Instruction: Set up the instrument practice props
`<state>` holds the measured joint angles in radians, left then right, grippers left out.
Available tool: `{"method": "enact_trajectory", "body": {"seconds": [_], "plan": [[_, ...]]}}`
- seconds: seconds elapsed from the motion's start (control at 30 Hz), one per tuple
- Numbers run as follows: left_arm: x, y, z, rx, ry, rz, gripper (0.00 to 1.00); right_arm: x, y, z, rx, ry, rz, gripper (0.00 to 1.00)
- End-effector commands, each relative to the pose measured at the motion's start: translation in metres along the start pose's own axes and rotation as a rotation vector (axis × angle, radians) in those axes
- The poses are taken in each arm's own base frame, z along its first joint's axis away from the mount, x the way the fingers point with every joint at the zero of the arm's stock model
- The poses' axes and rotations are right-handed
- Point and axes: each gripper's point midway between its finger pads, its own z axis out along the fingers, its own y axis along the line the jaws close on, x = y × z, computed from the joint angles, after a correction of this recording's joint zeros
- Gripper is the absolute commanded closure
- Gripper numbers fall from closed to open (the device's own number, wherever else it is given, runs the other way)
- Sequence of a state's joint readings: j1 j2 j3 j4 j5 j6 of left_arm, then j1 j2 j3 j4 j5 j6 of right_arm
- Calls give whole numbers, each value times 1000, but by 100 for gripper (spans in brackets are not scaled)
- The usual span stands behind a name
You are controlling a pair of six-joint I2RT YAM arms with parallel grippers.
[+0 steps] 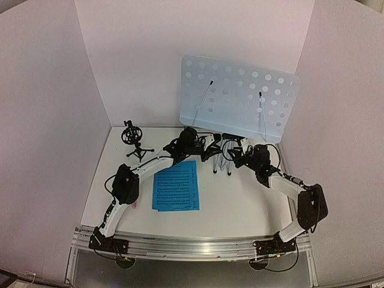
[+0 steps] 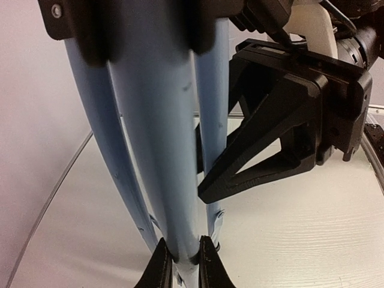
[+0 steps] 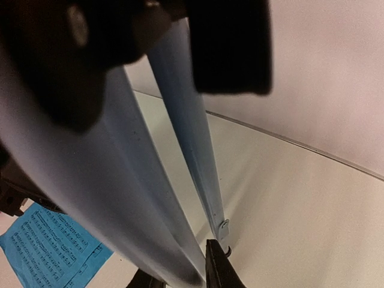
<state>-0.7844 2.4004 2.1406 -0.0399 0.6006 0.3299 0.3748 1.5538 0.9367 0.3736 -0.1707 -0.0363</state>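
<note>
Step in hand, as I judge it: spreading the tripod so the music stand [image 1: 240, 99] can stand by itself.

Nearest me, two overlapping blue sheet-music pages are lying flat on the table [image 1: 240, 204], left of centre, not yet on the stand.

Beyond them, my left gripper [image 2: 183, 252] is pinching one tripod leg [image 2: 150, 150], with the jaws nearly together and the leg between the pads. My right gripper [image 3: 183, 270] is straddling a second tripod leg [image 3: 120, 180]. Its jaws are narrow, but I cannot tell whether the pads are bearing on the leg.

To do this well:
- Use the left-held leg as a fixed anchor.
- Confirm the right grip before pulling.
- Draw that leg outward low and slowly.
- Watch the tall top for tilt.

Pose: both arms are reaching forward and inward, elbows bowing outward. The wrists are meeting at mid-table, and the grippers are sitting just beside each other at the tripod.

The black mic holder [image 1: 133, 139] is standing at the far left, apart from the arms. Farthest off, the stand's pale blue perforated desk [image 1: 264, 114] is towering over the tripod.
</note>
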Motion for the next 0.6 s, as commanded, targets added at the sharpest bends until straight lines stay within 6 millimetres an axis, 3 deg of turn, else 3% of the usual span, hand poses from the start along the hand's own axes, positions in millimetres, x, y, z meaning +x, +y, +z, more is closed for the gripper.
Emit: {"method": "enact_trajectory", "body": {"seconds": [0.0,0.13,0.37,0.57], "plan": [[-16,33,-24,-91,16,12,100,-7,-11,1,9,2,3,85],[-19,36,-29,-90,23,-9,100,-9,-17,-8,19,25,0,99],[-8,43,-42,-104,101,22,100,1,-34,-31,111,109,-85,100],[10,42,-40,-110,129,40,100,-14,-44,-47,185,139,-193,100]]}}
